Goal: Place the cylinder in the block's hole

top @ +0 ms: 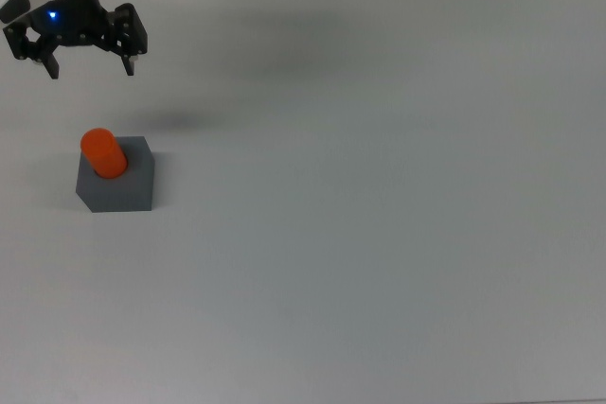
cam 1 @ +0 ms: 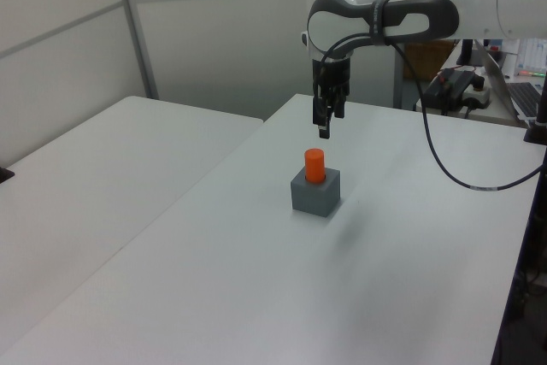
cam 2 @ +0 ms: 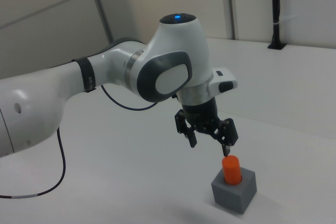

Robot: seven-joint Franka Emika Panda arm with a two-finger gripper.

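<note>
The orange cylinder (top: 103, 153) (cam 1: 314, 165) (cam 2: 231, 170) stands upright in the hole in the top of the grey block (top: 121, 186) (cam 1: 317, 193) (cam 2: 234, 190), its upper part sticking out. My gripper (top: 90, 67) (cam 1: 324, 121) (cam 2: 209, 145) hangs open and empty above the block, well apart from the cylinder. In the top view it lies toward the upper left corner, above the block. In the right view one fingertip (cam 2: 226, 150) hangs just above the cylinder's top.
The block sits on a wide white table (top: 379, 196). A second white table (cam 1: 94, 168) adjoins at the left view's left. A black cable (cam 1: 444, 151) loops from the arm. A desk with equipment (cam 1: 479, 91) stands beyond the table at the left view's right.
</note>
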